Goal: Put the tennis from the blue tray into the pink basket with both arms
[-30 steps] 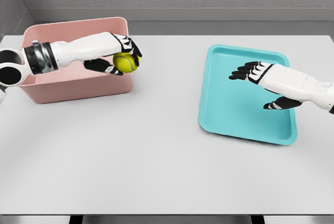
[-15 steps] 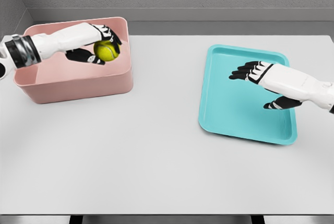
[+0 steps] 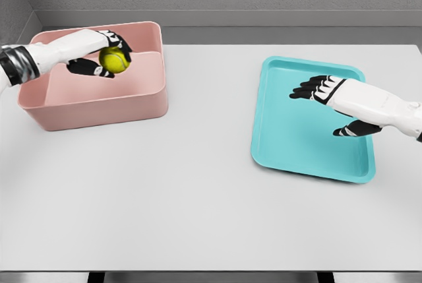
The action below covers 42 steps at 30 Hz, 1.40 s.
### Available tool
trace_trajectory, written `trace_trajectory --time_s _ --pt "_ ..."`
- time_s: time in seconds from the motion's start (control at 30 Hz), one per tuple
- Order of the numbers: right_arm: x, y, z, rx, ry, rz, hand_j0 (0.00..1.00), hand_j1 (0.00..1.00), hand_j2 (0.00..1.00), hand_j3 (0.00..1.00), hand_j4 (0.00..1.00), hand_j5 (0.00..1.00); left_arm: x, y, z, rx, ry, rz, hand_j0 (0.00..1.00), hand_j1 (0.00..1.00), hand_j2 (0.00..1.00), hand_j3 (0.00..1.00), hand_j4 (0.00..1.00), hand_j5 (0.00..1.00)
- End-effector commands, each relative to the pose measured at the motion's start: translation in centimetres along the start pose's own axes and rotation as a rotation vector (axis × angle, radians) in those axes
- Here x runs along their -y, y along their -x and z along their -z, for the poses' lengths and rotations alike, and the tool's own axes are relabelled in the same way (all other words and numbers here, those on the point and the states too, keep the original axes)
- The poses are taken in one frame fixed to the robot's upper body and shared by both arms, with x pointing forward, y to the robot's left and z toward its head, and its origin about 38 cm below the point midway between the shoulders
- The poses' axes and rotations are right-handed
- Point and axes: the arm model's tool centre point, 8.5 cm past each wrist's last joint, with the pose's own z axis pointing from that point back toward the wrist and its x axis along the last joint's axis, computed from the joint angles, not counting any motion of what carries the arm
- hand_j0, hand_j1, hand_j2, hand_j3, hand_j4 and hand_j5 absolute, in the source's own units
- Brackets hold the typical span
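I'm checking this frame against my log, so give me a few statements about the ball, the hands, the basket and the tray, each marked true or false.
1. The left hand grasps the tennis ball. True.
2. The ball is over the pink basket. True.
3. The ball lies on the blue tray. False: the tray holds no ball; the ball is in the left hand.
4. The right hand holds a second ball. False: its fingers are spread and hold nothing.
5. The right hand is over the tray. True.
6. The basket stands on the tray. False: both stand apart on the white table, the basket at the left, the tray at the right.
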Motion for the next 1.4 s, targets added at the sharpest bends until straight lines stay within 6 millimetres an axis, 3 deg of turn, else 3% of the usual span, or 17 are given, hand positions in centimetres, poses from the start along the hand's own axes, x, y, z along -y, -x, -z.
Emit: trace_trajectory --time_s 0.0,0.37,0.4,0.43,0.47,0.8,1.07,1.2,1.37 --pt "0.0 0.0 0.0 0.000 0.004 0.007 1.00 1.00 1.00 1.00 1.00 1.00 0.3 1.0 -0.1 -0.034 -0.007 -0.025 0.53 0.53 0.53 0.53 0.53 0.53" --pt "-0.2 0.0 -0.1 -0.001 -0.002 0.010 1.00 1.00 1.00 1.00 1.00 1.00 0.2 2.0 -0.7 -0.068 -0.019 -0.040 0.55 0.55 0.55 0.55 0.55 0.55" --pt "-0.2 0.0 -0.1 -0.001 -0.003 0.009 1.00 1.00 1.00 1.00 1.00 1.00 0.2 2.0 -0.7 -0.068 -0.019 -0.040 0.62 0.62 0.62 0.62 0.62 0.62" --pt "-0.2 0.0 -0.1 -0.001 -0.003 0.009 1.00 1.00 1.00 1.00 1.00 1.00 0.2 2.0 -0.7 -0.068 -0.019 -0.040 0.93 0.93 0.93 0.93 0.93 0.93" --pt "-0.1 0.0 -0.1 -0.001 -0.001 0.009 1.00 1.00 1.00 1.00 1.00 1.00 0.2 2.0 -0.7 -0.067 -0.020 -0.040 1.00 1.00 1.00 1.00 1.00 1.00" --pt "-0.2 0.0 -0.1 -0.001 -0.004 0.010 1.00 1.00 1.00 1.00 1.00 1.00 -1.5 1.6 -1.2 -0.050 -0.104 -0.043 1.00 1.00 1.00 1.00 1.00 1.00" --pt "-0.3 0.0 -0.1 -0.001 -0.003 0.014 1.00 1.00 1.00 1.00 1.00 1.00 -3.0 -3.5 -1.8 0.111 -0.095 0.051 1.00 1.00 1.00 1.00 1.00 1.00" --pt "-0.3 0.0 -0.1 0.000 -0.002 0.012 1.00 1.00 1.00 1.00 1.00 1.00 -2.8 -4.2 -2.6 0.129 -0.084 0.066 1.00 1.00 1.00 1.00 1.00 1.00" --pt "-0.3 0.0 -0.1 0.000 -0.002 0.013 1.00 1.00 1.00 1.00 1.00 1.00 -2.3 -5.3 -4.8 0.151 -0.054 0.098 1.00 1.00 1.00 1.00 1.00 1.00"
